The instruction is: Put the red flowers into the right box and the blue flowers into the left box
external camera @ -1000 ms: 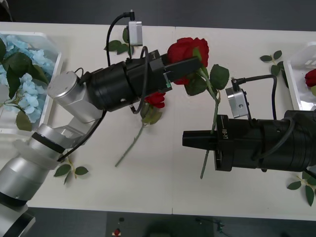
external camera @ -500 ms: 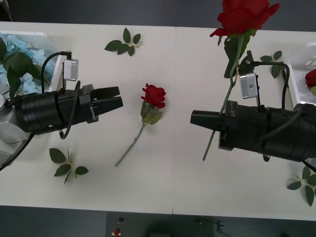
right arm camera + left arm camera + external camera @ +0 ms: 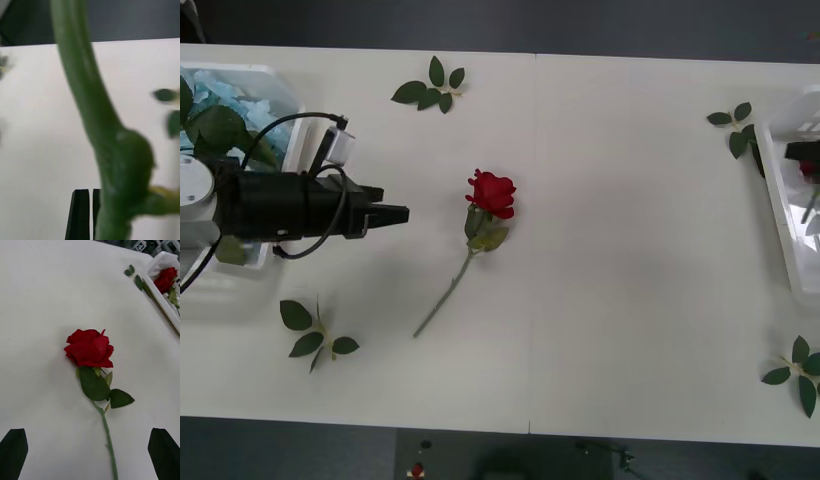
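One rose (image 3: 491, 193) lies on the table ahead of the open, empty left gripper (image 3: 392, 214), stem slanting back; right gripper (image 3: 86, 213) pinches a stem (image 3: 95, 120).

Black left arm (image 3: 280, 205), silver joint, looped cable.

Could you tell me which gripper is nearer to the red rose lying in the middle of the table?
Left. The left gripper hovers just beside the red rose, open and pointing at it. The right gripper is far across the table, over the right box, shut on another rose's stem.
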